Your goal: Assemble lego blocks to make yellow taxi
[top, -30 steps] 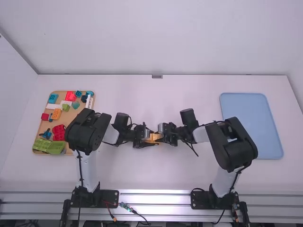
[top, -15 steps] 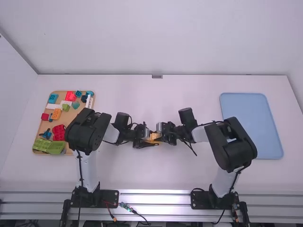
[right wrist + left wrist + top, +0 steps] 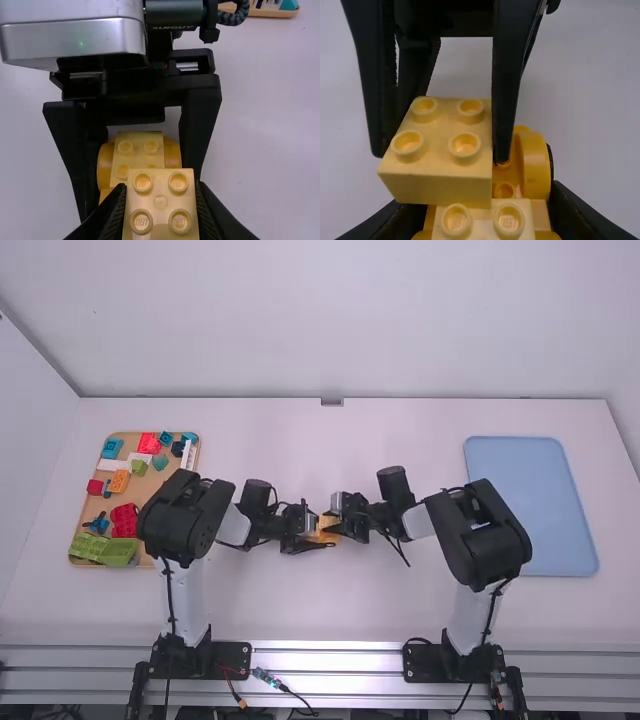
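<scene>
Tabletop [image 3: 330,610]: white; both arms meet mid-span over it.
L arm [image 3: 186,510] / R arm [image 3: 480,540]: come in from opp. sides, fingers face to face.
Blue tray [image 3: 530,500]: R side.
Parts tray [image 3: 130,442]: L side, w/ loose blocks.
Taxi body [image 3: 535,160]: yellow-orange, in the L fingers [image 3: 580,215], which grip it; long axis seems to run L–R, tip toward R arm.
Held block [image 3: 160,202]: pale yellow, 2x2 studs up, clamped in the R fingers [image 3: 215,220].
Fitted block [image 3: 482,222]: pale yellow, on the body, L-arm side of held block.
Offset (key): held block sits above the body, R-arm side of fitted block, a bit toward the far edge. Contact: can't tell.
Next, prob.: R arm, nearer the held block, squares it over the studs & presses; L braces. Risk: skewed seat.
</scene>
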Robot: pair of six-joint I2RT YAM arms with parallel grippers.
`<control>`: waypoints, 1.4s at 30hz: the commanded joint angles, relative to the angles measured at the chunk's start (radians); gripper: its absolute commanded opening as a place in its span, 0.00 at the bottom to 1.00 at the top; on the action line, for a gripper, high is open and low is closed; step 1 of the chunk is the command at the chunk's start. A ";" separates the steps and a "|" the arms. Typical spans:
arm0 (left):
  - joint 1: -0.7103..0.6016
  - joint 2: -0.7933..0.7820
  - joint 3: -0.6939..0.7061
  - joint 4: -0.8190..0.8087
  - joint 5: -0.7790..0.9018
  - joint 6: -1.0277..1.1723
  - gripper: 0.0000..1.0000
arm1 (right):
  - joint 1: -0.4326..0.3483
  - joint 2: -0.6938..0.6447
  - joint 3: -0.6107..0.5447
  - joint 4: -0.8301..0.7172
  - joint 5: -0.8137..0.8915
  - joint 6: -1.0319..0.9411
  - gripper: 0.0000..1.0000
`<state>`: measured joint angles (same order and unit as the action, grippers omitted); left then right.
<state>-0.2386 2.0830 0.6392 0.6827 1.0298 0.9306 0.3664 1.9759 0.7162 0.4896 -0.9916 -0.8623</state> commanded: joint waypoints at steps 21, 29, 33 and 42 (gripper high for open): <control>-0.003 0.017 0.027 -0.133 -0.082 0.062 0.33 | 0.014 -0.021 0.003 -0.144 0.108 -0.077 0.00; -0.005 0.017 -0.016 -0.056 -0.077 0.061 0.32 | -0.032 -0.030 0.003 -0.157 0.069 -0.085 0.00; -0.004 0.017 -0.012 -0.060 -0.078 0.061 0.32 | -0.026 -0.030 0.003 -0.158 0.072 -0.085 0.00; -0.005 0.017 0.045 -0.178 -0.078 0.063 0.33 | 0.038 -0.030 0.005 -0.131 0.094 -0.076 0.00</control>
<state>-0.2386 2.0827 0.6949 0.5354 1.0416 0.9783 0.3908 1.9488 0.7170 0.3641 -0.9237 -0.9459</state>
